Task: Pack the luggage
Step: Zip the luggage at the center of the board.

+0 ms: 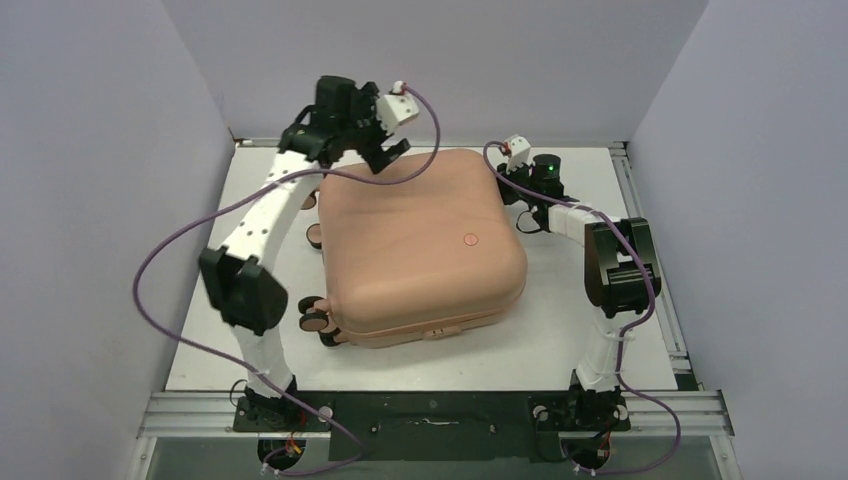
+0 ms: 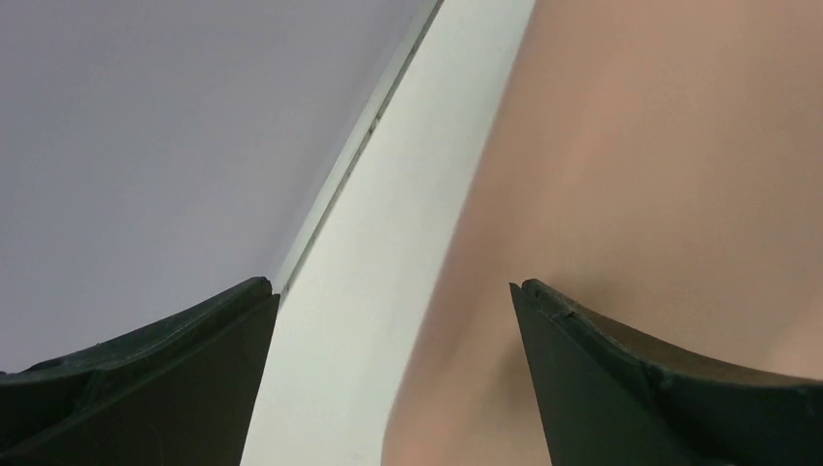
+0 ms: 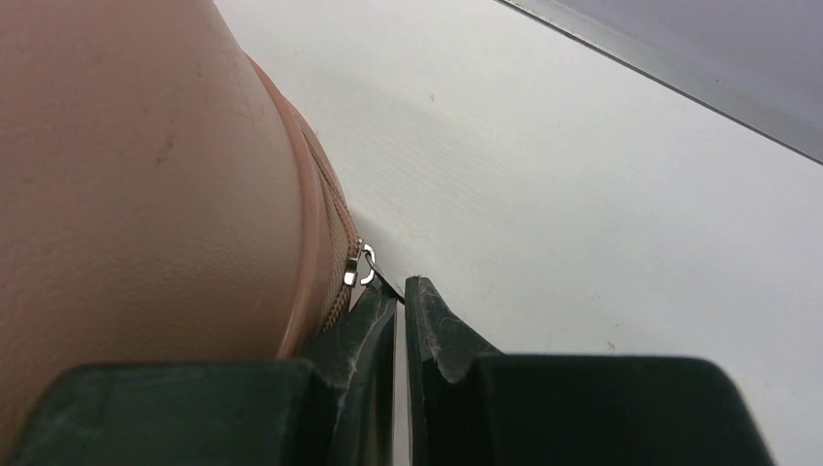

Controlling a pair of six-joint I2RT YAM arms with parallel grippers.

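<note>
At the near edge the two arm bases flank the counter (image 1: 560, 330). The luggage (image 1: 420, 245), a salmon-pink hard-shell suitcase, lies flat on the middle of it with both shells shut together. Its caster wheels (image 1: 313, 318) face 9 o'clock, so its long axis runs roughly from 9 to 3 o'clock. A small round dot (image 1: 471, 240) marks the upper shell.

The right hand (image 1: 520, 207) sits low against the case's 2 o'clock corner. The right wrist view shows it closed, fingertips (image 3: 374, 316) pinched on the thin zipper pull (image 3: 383, 282) that hangs from the metal zipper slider (image 3: 355, 264) on the seam. The shell rises directly at 9 o'clock of this hand, touching its inner finger. Bare counter spreads toward 3 o'clock.

Farthest off, the left hand (image 1: 385, 150) hovers over the 11 o'clock corner. It is open wide and holds nothing, with one finger (image 2: 621, 379) above the shell and the other above the counter's edge.

Packing looks almost finished, with zipping the step in hand. The next move turns on the seam. It curves around the corner beside the right hand, so the pull has to follow the shell's edge. The right arm is the nearer one, and already attached.
</note>
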